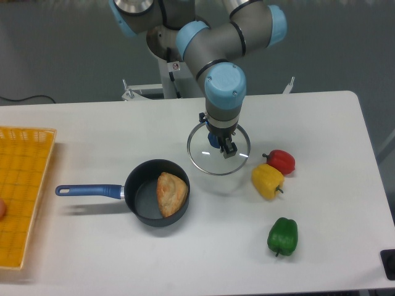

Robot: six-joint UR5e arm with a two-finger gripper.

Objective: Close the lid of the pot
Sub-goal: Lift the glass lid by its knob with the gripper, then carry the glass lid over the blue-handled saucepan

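Note:
The pot is a dark round saucepan at the table's front centre, its long blue handle pointing left. A golden pastry lies inside it. The pot lid, clear glass with a metal rim, hangs just above the table to the right of the pot and a little behind it. My gripper points straight down and is shut on the lid's blue knob. Lid and pot are apart, with no overlap.
A red pepper and a yellow pepper lie just right of the lid. A green pepper sits nearer the front. A yellow basket occupies the left edge of the table.

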